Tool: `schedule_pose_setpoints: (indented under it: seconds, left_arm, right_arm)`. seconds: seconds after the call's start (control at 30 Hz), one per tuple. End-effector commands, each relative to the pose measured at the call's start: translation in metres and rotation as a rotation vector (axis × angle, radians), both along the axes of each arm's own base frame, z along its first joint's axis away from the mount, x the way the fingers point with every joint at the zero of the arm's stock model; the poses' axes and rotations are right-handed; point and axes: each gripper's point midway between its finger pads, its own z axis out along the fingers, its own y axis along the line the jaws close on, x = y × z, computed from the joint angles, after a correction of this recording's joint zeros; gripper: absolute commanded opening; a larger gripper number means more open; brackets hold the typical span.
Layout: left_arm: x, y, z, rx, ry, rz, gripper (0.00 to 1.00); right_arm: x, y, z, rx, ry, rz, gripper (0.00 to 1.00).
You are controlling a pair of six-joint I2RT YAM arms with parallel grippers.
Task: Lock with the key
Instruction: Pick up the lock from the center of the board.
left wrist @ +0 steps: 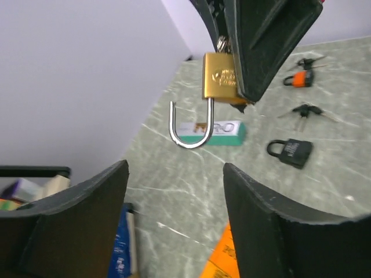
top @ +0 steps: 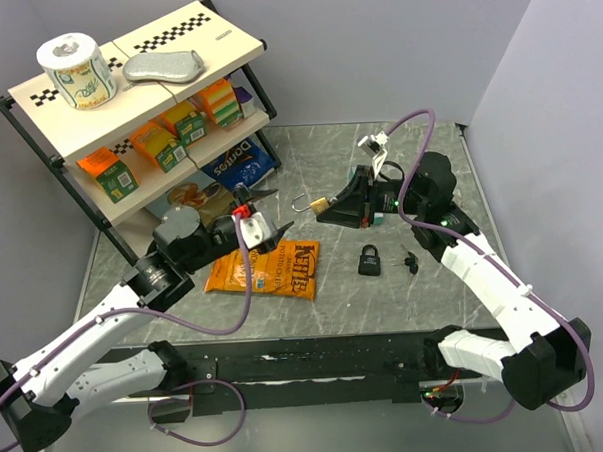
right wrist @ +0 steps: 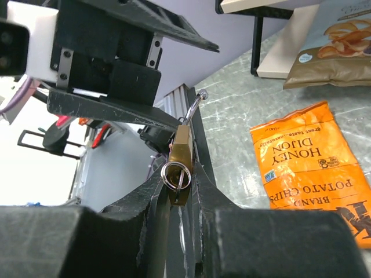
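Steel shackle [left wrist: 188, 124] swung out and unlatched, the brass padlock [left wrist: 220, 78] hangs in the air above the table [top: 308, 151], pinched by its body in my right gripper [top: 331, 209]. My left gripper [left wrist: 174, 171] faces it from near by, jaws spread wide and holding nothing. From the right wrist I see a key ring [right wrist: 175, 175] at the lock's base, but I can't tell whether a key is actually seated in the cylinder.

My main worry is the hold. The right fingers grip only the narrow body, so pushing the shackle home off-centre could make the lock pivot or slide out and drop. If the shackle's free end misses its hole, I would be pressing against the body's top and simply levering it loose. Closing the left jaws too early could also snag the shackle's curve and drag it sideways.
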Motion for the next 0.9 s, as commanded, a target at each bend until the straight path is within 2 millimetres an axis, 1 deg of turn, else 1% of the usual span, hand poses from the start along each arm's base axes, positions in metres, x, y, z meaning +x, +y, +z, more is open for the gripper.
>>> schedule_pose_setpoints:
  seconds: [0.0, 0.1, 0.2, 0.23, 0.37, 0.43, 0.47, 0.5, 0.53, 0.57, 0.63, 0.8, 0.83, 0.87]
  left_arm:
    - [0.007, 0.0, 0.026, -0.022, -0.15, 0.075, 0.69]
    - [0.005, -0.005, 0.024, -0.009, -0.17, 0.064, 0.65]
    - [0.0, -0.012, 0.021, 0.02, -0.207, 0.025, 0.58]
    - [-0.002, -0.015, 0.017, 0.037, -0.208, 0.014, 0.53]
    - [-0.002, -0.021, 0.016, 0.046, -0.215, -0.003, 0.48]
    - [-0.004, -0.026, 0.021, 0.026, -0.189, -0.023, 0.44]
    - [-0.004, -0.027, 0.014, 0.049, -0.16, -0.033, 0.42]
    - [-0.006, -0.03, 0.013, 0.042, -0.132, -0.046, 0.41]
    - [-0.006, -0.031, 0.013, 0.039, -0.114, -0.048, 0.35]
    - [-0.008, -0.032, 0.009, 0.047, -0.095, -0.057, 0.32]
    - [-0.011, -0.034, 0.009, 0.034, -0.07, -0.075, 0.25]
    - [-0.02, -0.039, 0.004, 0.034, -0.007, -0.121, 0.15]
    - [-0.023, -0.041, 0.008, 0.026, -0.008, -0.141, 0.13]
    - [-0.024, -0.041, 0.003, 0.043, 0.017, -0.149, 0.11]
  right_arm:
    - [-0.002, 0.002, 0.02, 0.045, -0.035, -0.005, 0.0]
    - [-0.001, 0.004, 0.019, 0.043, -0.026, -0.005, 0.0]
    - [-0.001, 0.007, 0.02, 0.04, -0.024, 0.005, 0.0]
    - [-0.002, 0.009, 0.023, 0.043, -0.029, 0.012, 0.0]
    - [-0.007, 0.014, 0.023, 0.033, -0.054, 0.038, 0.0]
    - [-0.009, 0.014, 0.023, 0.034, -0.063, 0.049, 0.0]
    - [-0.01, 0.015, 0.023, 0.032, -0.063, 0.05, 0.0]
    - [-0.009, 0.015, 0.024, 0.033, -0.068, 0.049, 0.0]
    - [-0.01, 0.015, 0.024, 0.034, -0.073, 0.052, 0.0]
    - [-0.011, 0.015, 0.026, 0.035, -0.084, 0.053, 0.0]
    - [-0.011, 0.015, 0.026, 0.033, -0.097, 0.054, 0.0]
    - [-0.012, 0.013, 0.027, 0.024, -0.124, 0.051, 0.0]
    - [-0.012, 0.013, 0.025, 0.018, -0.131, 0.052, 0.0]
    - [-0.012, 0.013, 0.025, 0.017, -0.134, 0.053, 0.0]
